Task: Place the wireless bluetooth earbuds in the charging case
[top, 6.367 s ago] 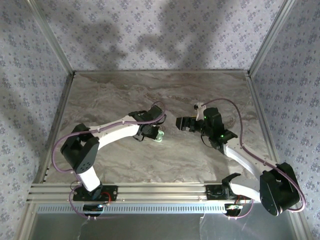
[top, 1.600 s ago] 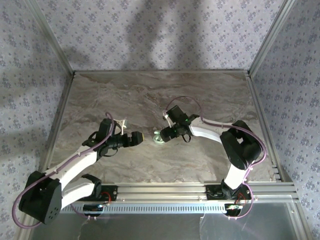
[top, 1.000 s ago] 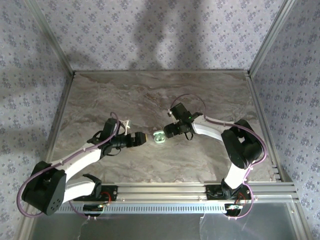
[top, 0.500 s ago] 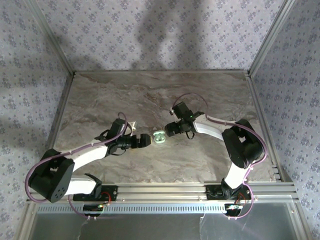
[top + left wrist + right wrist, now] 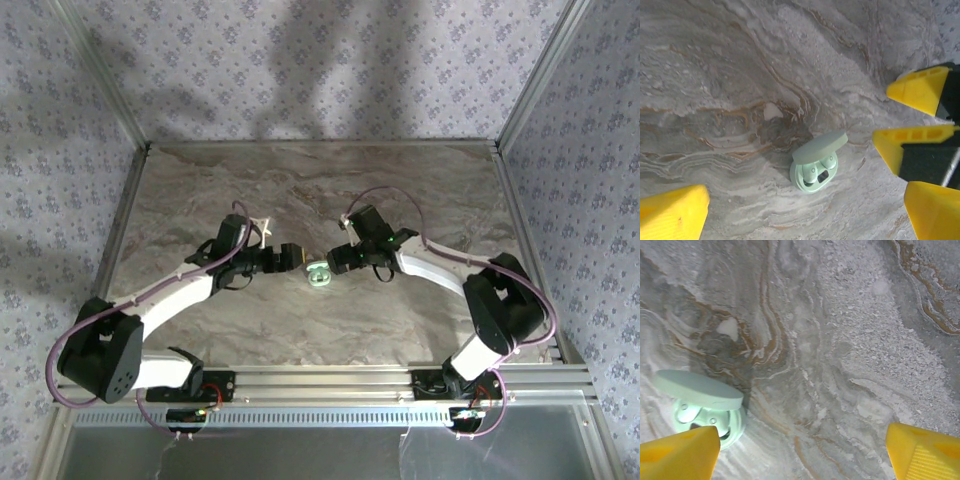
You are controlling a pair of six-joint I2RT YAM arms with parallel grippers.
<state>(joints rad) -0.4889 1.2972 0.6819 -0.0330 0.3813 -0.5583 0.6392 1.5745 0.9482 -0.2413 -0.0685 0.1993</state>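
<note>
robot: moved, entry one. my left end effector (image 5: 291, 258) has swung away from my bases since half a second back and now sits just left of the charging case (image 5: 319, 273). my right end effector (image 5: 337, 258) has edged a little closer on the other side. case: same spot as before.

clerk: state of each?

robot: left: fingers (image 5: 673, 212) spread wide, one at each lower corner of the left wrist view, pinching nothing. right: likewise spread, fingers (image 5: 679, 452) far apart in the right wrist view, pinching nothing. the left wrist view also lists two yellow fingertips (image 5: 919, 90) of the right end effector at its right edge, apart from each other and clear of the case.

clerk: case, location?

robot: on the marbled table (image 5: 400, 190), near its middle, between my two end effectors and a shade nearer my bases than either. touched by neither. colour mint green. lid (image 5: 820, 147) open, raised and tilted over the base.

clerk: earbuds?

robot: quantity two, pale green, rounded. earbuds (image 5: 810, 173) seated side by side in the wells of the open case, a small dark patch between them.
</note>
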